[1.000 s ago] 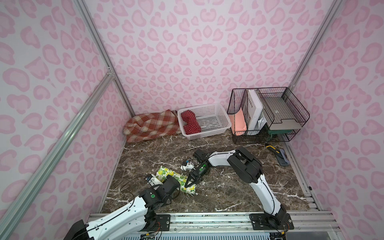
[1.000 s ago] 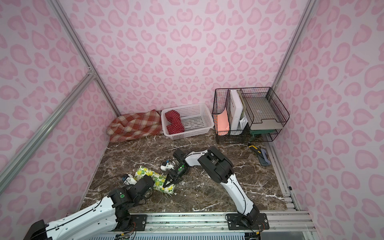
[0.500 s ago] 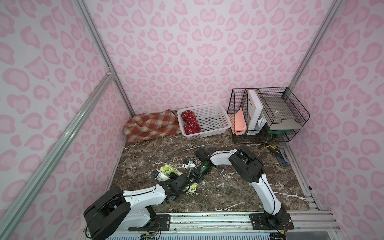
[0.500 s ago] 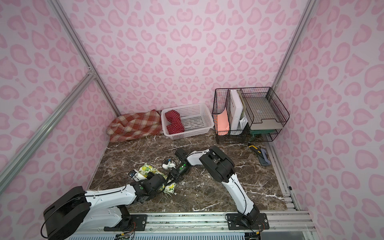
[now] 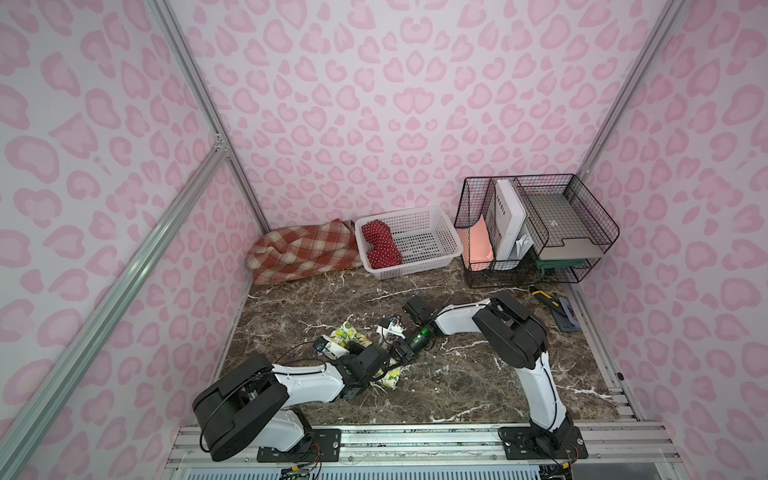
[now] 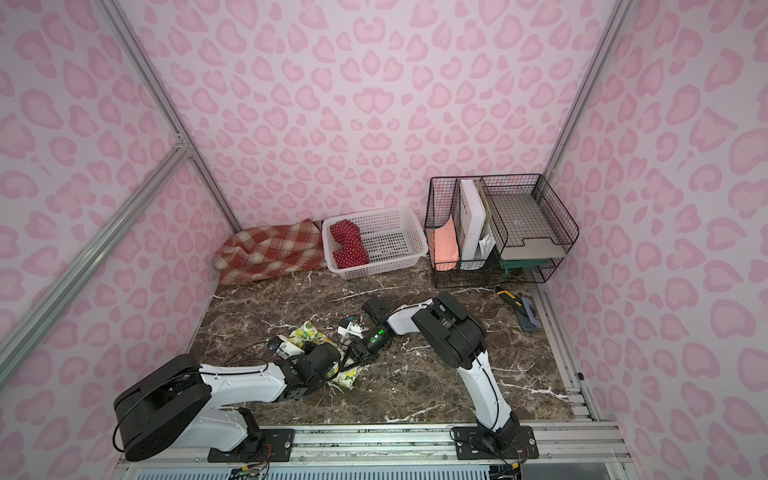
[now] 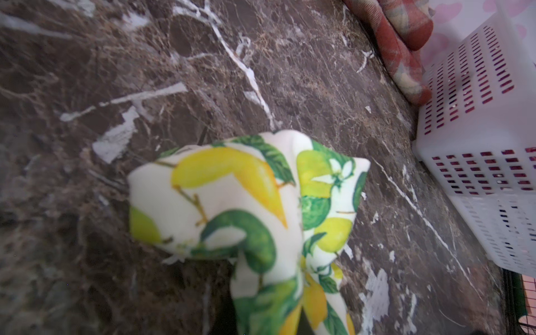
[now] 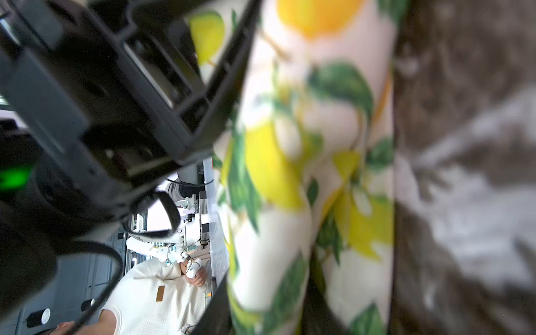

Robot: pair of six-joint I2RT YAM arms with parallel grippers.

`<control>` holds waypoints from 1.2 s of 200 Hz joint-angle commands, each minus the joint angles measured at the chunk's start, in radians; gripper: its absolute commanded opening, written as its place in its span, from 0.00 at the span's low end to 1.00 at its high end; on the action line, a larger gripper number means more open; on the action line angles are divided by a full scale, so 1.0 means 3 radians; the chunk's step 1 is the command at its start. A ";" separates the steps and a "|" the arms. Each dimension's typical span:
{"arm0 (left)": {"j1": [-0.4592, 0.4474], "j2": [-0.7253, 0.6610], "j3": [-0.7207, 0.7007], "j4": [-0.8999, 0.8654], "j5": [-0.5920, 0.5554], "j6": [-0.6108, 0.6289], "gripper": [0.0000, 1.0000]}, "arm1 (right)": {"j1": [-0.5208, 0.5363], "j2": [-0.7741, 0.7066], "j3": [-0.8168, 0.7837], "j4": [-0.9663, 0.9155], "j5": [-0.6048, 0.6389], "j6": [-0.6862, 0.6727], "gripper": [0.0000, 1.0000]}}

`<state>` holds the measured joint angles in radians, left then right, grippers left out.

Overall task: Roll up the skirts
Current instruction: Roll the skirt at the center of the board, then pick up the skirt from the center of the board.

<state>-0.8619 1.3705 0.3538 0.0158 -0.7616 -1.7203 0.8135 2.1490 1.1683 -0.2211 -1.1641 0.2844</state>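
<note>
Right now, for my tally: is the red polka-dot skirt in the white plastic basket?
In: red polka-dot skirt lies within white plastic basket walls.

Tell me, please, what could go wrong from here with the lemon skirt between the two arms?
1. The lemon skirt runs bunched into the left jaws, so the roll may be loose and spring open once released.
2. The left wrist and right wrist crowd over the same small bundle in both top views; they may collide or tug it apart.

On the brown marble tabletop lay a lemon skirt near the front; 1 plaid skirt, 1 white basket and 1 wire organizer sat along the back wall.
</note>
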 commanded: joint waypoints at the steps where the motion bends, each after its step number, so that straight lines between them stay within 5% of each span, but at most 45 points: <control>1: 0.0022 -0.0289 -0.0070 -0.0508 0.0417 0.0407 0.00 | -0.0086 -0.0290 -0.0192 -0.0149 0.0445 0.0029 0.40; 27: 0.0084 -0.0824 -0.0136 -0.0593 0.0363 0.0914 0.00 | -0.0275 -0.0814 -0.0421 -0.0104 0.0549 0.0051 0.51; 84: 0.0128 -0.1690 -0.0448 -0.0253 0.0599 0.1745 0.00 | -0.0697 -0.1300 -0.0615 0.0046 0.0656 0.0155 0.54; 146: 0.0242 -0.2782 -0.0189 -0.0267 0.1211 0.2847 0.00 | -0.0405 -0.1518 -0.0559 0.0799 0.0776 0.0597 0.68; 191: 0.0487 -0.2848 -0.0126 0.0154 0.1966 0.2873 0.00 | -0.0199 -0.1737 -0.0530 0.1381 0.0809 0.0838 0.82; 240: 0.0543 -0.2367 0.0369 0.0121 0.2137 0.3262 0.00 | -0.0396 -0.2006 -0.0475 0.0646 0.1620 0.0500 0.83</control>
<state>-0.7116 0.5808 0.4030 -0.0151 -0.1932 -0.8284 0.7547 1.5871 1.0424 0.0662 -0.8486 0.4625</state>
